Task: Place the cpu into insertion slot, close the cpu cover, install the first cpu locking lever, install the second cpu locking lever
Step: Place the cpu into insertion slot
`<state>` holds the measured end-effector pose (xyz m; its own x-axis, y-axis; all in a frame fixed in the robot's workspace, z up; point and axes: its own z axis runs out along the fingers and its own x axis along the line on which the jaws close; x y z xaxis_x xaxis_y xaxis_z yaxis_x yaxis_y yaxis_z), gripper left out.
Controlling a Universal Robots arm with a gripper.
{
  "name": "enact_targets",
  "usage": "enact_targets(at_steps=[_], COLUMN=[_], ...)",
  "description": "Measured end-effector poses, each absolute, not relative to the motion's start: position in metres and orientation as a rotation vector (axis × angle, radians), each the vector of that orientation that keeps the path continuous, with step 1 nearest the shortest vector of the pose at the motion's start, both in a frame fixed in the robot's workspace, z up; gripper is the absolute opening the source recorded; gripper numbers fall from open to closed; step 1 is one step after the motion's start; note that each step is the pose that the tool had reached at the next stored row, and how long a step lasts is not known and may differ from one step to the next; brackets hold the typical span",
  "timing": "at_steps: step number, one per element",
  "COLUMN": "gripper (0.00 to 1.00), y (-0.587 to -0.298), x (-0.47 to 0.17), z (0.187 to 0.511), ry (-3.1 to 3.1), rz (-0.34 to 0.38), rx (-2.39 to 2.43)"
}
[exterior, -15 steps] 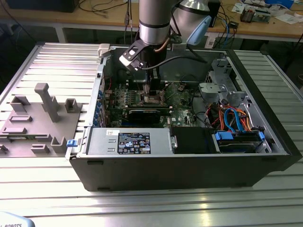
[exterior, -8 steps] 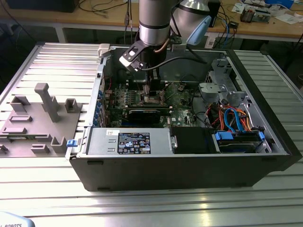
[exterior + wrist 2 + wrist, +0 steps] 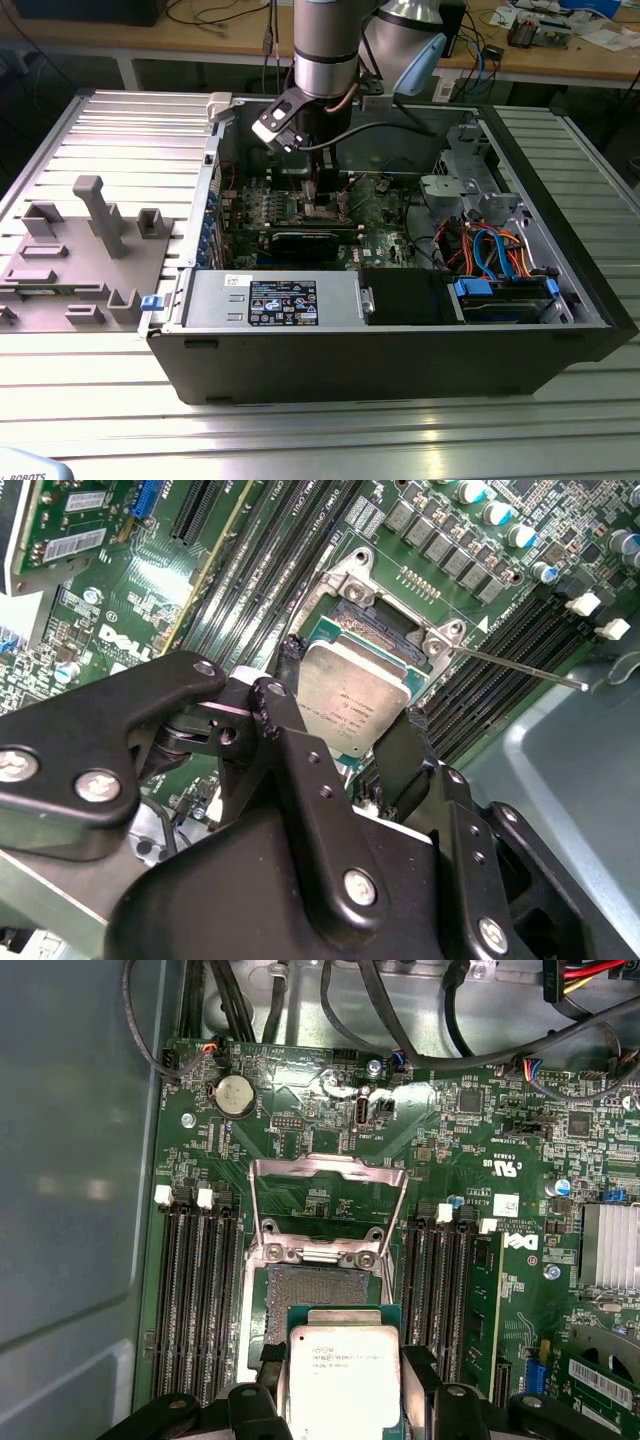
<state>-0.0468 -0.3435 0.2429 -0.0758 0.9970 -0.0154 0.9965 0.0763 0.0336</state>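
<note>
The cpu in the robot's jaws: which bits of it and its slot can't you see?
Underside of the cpu: its metal top faces both wrist cameras.
Part of the insertion slot: in the first wrist view the cpu hangs in front of it.
The cpu's gripped edges: the black jaws cover them in both wrist views.
Whether the cpu touches the slot: cannot tell; in the exterior view the arm stands in front.
</note>
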Motion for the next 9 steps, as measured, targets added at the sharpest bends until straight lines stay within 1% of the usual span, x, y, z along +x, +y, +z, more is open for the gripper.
enact_targets(at_steps=[9], gripper=[0.55], y=[-0.3435], x=[-0.0468], z=[0.2399], ry=[2.279], rz=[0.022], rx=[2.112])
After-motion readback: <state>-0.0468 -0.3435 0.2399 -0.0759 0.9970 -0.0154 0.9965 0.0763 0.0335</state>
